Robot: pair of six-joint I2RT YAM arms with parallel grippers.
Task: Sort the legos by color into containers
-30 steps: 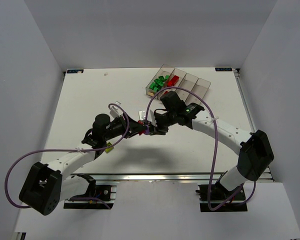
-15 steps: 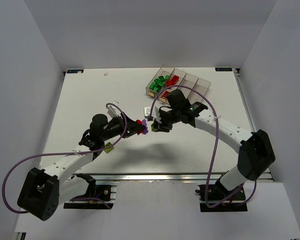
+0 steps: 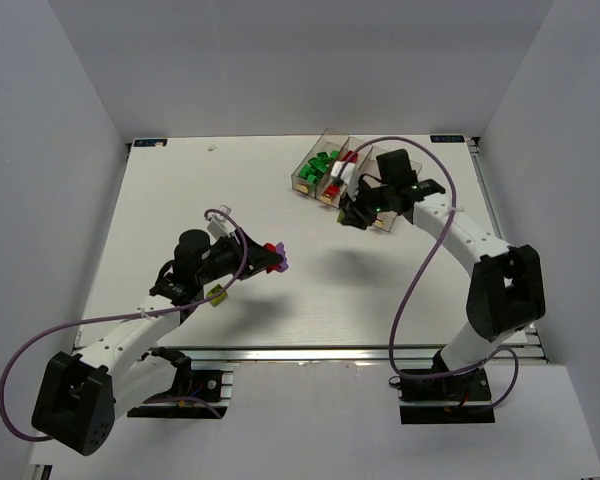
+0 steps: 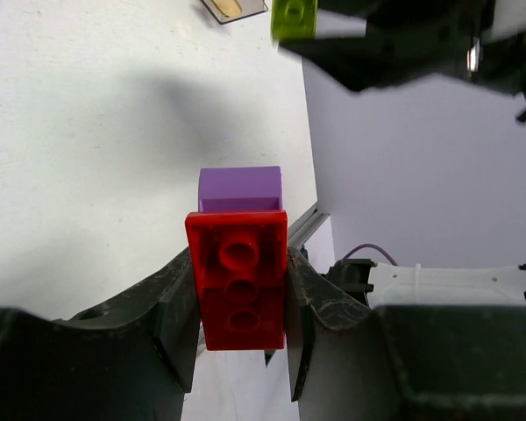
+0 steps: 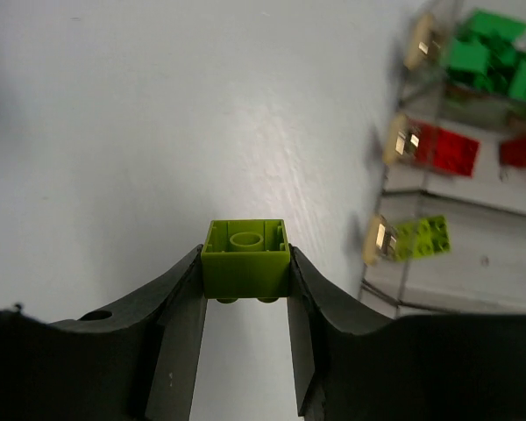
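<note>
Right tool (image 5: 245, 263) — jaws part open, clamped on the side faces of a yellow-green brick (image 5: 245, 257), whose hollow underside showed in the wrist view. It was carried clear of the counter (image 3: 180, 200), just short of the label ends of the bins (image 3: 408, 172). These sat at the far edge, right of centre.

Key relation: the third bin (image 5: 491, 263) held a matching brick (image 5: 425, 235). In the wrist view it lay ahead and to the right of the held one. Its long axis ran away from its tan label (image 5: 379, 239). Judged: a short carry forward and sideways over that label end, then release. The bins beside it held red bricks, then green.

Left tool (image 4: 241, 298) — jaws part open, gripping a red brick (image 4: 238, 285) by its long sides. A purple brick (image 4: 239, 189) touched its far end; whether the two were stud-locked I could not tell. This pair hung over mid-counter, well apart from the bins, so the right arm was much the nearer.

The counter was white and matt, with nothing lying between the right tool and the bins. White walls stood on three sides, the far one close behind the bins, so I judged there was little room to overshoot.
</note>
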